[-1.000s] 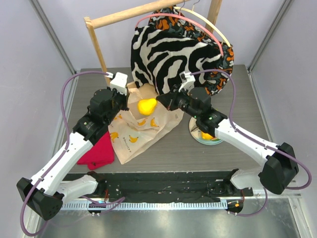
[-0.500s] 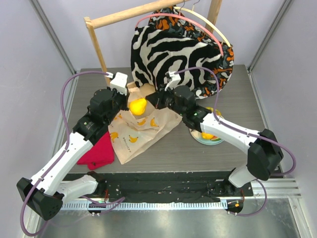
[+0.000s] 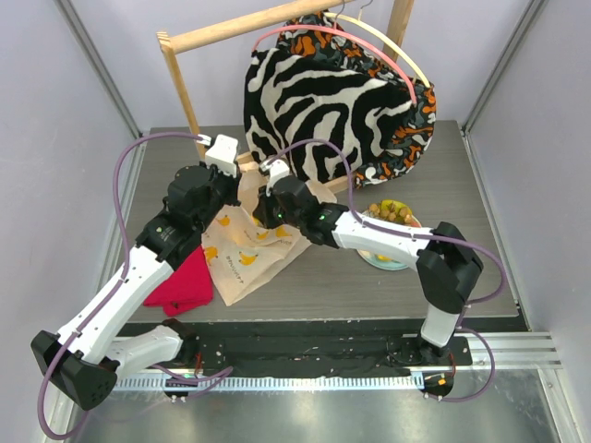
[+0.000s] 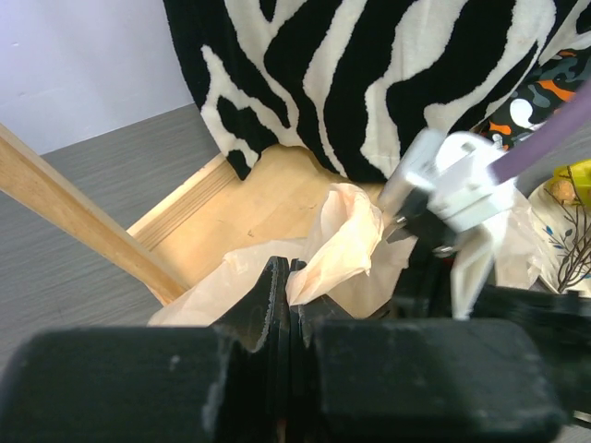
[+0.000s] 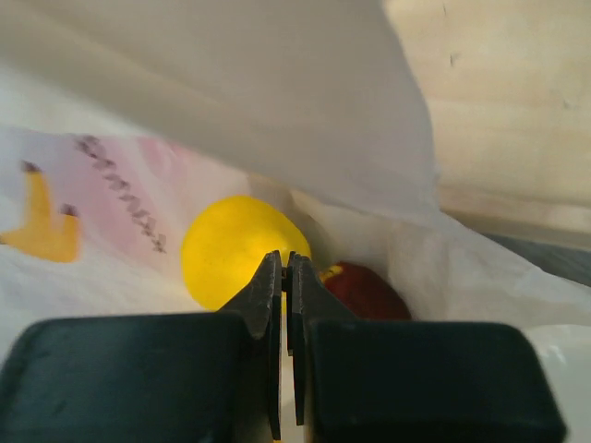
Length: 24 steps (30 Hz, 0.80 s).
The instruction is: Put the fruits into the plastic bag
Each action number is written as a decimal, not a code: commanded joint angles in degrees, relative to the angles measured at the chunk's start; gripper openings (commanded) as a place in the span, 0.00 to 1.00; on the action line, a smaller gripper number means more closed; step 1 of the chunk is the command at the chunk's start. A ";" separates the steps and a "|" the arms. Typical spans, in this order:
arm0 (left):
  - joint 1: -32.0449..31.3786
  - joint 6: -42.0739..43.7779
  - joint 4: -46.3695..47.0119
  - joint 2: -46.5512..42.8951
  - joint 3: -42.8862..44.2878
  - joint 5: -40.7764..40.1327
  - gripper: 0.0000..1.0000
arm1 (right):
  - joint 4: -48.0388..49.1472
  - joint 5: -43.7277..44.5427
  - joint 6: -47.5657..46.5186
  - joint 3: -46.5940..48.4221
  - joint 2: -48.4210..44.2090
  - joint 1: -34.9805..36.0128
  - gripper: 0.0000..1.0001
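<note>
Red cloth [image 3: 185, 281] sits nearest, toward the near-left corner of the desk [image 3: 369, 295], just beside the left side of the plastic bag [image 3: 242, 260]. Bag lies left of desk centre, banana print up, mouth toward the far edge. Plate [image 3: 389, 265] is right of centre, apart from the bag and partly under the right forearm. Small brownish grapes [image 3: 390, 213] on its far side, plus something yellow I can't identify.

Left hand [image 4: 288, 277]: jaws fully together, pinching a bunched strip of the bag's edge and holding it up off the desk at the bag's far-left side.

Right hand [image 5: 283, 263]: reached in through the bag mouth, film above and around it. Jaws a hairline apart, tips right on the yellow lemon [image 5: 226, 263]. Reads as a pinch on the lemon's end, but the contact itself is hidden by the fingers. Lemon is inside the bag. Dark red apple [image 5: 369, 293] is also inside, just beside the lemon; can't tell if they touch. From above only a sliver of the lemon shows, since the right hand and the film cover the rest.

Far side: wooden rack [image 3: 231, 32] stands along the far edge, its base board just behind the bag mouth. Zebra-striped garment [image 3: 314, 101] hangs from it over the far-centre of the desk, hem just behind both hands.
</note>
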 commanded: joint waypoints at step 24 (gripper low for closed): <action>0.11 0.42 2.47 -0.26 1.35 -0.60 0.00 | -2.09 2.92 0.55 0.17 -0.99 -0.35 0.76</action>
